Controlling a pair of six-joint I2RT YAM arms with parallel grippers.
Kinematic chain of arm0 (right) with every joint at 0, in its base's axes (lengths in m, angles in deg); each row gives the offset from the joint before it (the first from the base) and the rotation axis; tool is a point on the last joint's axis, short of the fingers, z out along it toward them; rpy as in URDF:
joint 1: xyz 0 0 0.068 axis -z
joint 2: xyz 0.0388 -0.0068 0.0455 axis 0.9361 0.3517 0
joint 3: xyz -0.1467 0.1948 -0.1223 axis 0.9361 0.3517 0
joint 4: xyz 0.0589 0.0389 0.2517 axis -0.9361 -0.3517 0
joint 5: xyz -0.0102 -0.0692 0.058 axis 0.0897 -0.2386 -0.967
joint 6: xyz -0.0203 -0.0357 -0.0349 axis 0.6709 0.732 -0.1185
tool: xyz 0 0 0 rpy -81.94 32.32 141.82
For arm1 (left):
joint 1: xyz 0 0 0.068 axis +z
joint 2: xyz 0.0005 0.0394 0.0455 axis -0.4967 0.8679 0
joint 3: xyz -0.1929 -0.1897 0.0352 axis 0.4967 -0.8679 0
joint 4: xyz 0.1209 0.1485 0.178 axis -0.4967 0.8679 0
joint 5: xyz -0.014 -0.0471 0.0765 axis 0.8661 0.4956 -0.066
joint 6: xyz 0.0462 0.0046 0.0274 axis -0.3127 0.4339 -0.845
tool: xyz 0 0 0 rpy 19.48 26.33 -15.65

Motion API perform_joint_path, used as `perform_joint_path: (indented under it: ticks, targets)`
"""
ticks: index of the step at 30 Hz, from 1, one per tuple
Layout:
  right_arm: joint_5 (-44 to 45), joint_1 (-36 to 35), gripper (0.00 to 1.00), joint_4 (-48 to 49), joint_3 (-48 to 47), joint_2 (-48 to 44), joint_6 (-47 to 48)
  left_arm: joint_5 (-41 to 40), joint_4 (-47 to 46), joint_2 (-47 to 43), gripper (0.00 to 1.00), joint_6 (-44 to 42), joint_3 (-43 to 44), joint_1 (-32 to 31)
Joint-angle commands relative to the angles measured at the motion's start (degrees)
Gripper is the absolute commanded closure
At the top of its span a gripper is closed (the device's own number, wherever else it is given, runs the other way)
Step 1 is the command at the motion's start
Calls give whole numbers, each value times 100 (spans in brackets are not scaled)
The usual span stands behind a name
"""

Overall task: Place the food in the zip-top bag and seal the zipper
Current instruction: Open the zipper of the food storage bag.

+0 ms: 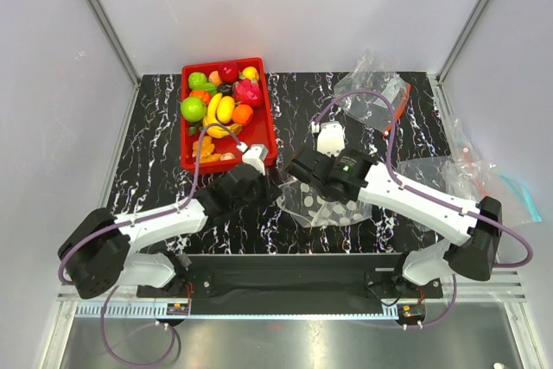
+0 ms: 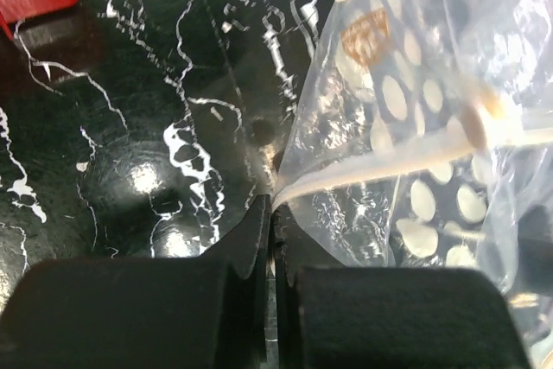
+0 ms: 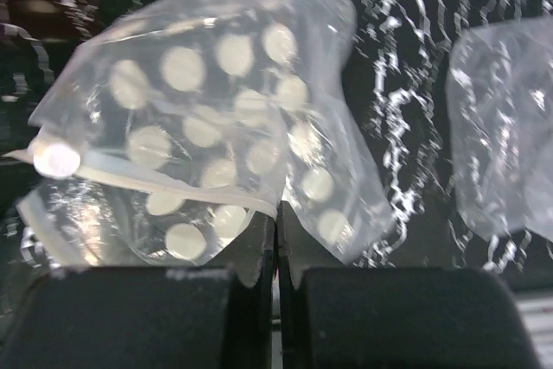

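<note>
The food [image 1: 220,110], a pile of glossy toy fruits with a green apple [image 1: 193,109] and an orange [image 1: 243,113], lies in the red tray [image 1: 263,137] at the back left. The zip-top bag [image 1: 333,209], clear with white dots, is held up over the black marbled table between the arms. My left gripper [image 2: 273,205] is shut on one end of the bag's whitish zipper [image 2: 415,162]. My right gripper [image 3: 276,212] is shut on the zipper [image 3: 155,181] at the bag's [image 3: 216,101] mouth. In the top view the left [image 1: 263,186] gripper is at the bag's left edge, the right one farther right.
Other clear bags lie at the right: one with an orange-red strip [image 1: 384,97], more near the table's right edge [image 1: 458,174], one with a blue strip [image 1: 523,196]. White walls enclose the table.
</note>
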Motion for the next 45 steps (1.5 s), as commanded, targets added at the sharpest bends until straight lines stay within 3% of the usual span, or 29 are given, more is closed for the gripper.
perform_joint_path:
  ticks: [1,4,9,15,21,24,32,36,45]
  targets:
    - [908,-28,100,-1670,-221,93,-796,-276,-83,258,98,-181,145,8]
    - [1031,-20,97,-1776,-204,-4,-928,-258,-188,408,93,-189,118,8]
    - [1076,-2,95,-1706,-247,-66,-850,-311,-207,452,69,-330,109,8]
    - [883,33,98,-855,-125,206,-332,-56,-22,181,35,-549,320,17]
    - [540,463,100,-80,16,707,170,-169,819,-277,17,-813,742,17]
    - [391,613,100,157,-10,804,407,-485,910,-479,12,-744,752,183]
    - [425,859,100,-255,-282,1016,504,120,787,-822,4,-655,584,1062]
    - [399,859,100,-475,-440,919,487,549,857,-674,1,-576,811,2026]
    - [110,868,100,-379,-362,646,697,-968,2357,863,1,-427,2489,3348]
